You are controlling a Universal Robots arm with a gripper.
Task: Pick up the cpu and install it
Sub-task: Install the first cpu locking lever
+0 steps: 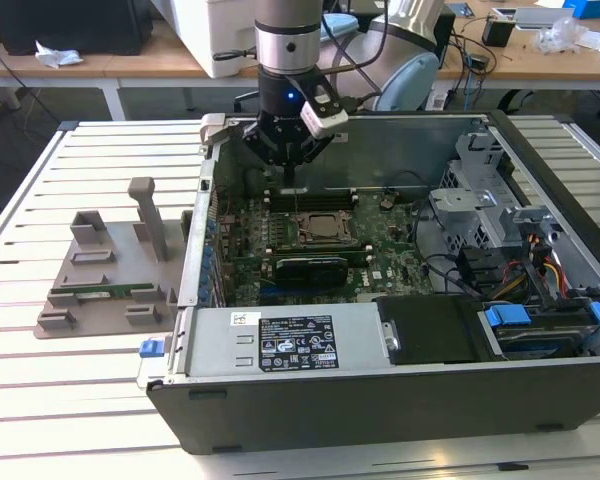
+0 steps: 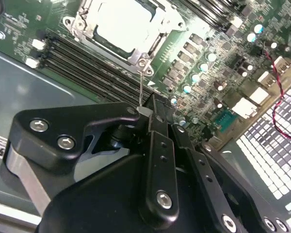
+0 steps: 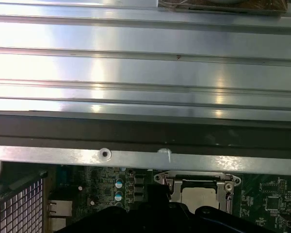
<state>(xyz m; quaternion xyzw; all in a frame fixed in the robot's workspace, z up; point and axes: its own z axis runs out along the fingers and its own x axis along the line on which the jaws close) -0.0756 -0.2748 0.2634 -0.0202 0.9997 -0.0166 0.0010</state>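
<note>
Silver chip [image 2: 120, 25] already seated inside the socket frame [image 2: 82, 26] on the green board [image 2: 218, 58], pick-up and placing apparently done, frame seemingly not yet clamped; gripper [image 2: 146, 112] just beside the frame, fingers closed together, apparently pinching its thin lever [image 2: 141, 82].

One computer case [image 1: 400, 400], one cpu [image 2: 123, 24], one grey holder tray [image 1: 105, 280], perhaps one memory stick [image 1: 105, 292].

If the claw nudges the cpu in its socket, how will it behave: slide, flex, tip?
The cpu looks like a flat, stiff metal-topped square, so it should not flex or roll. It lies inside the socket frame, which would probably stop sideways sliding. Its smooth shiny top looks slippery, and the part is likely fragile underneath, so push gently.
</note>
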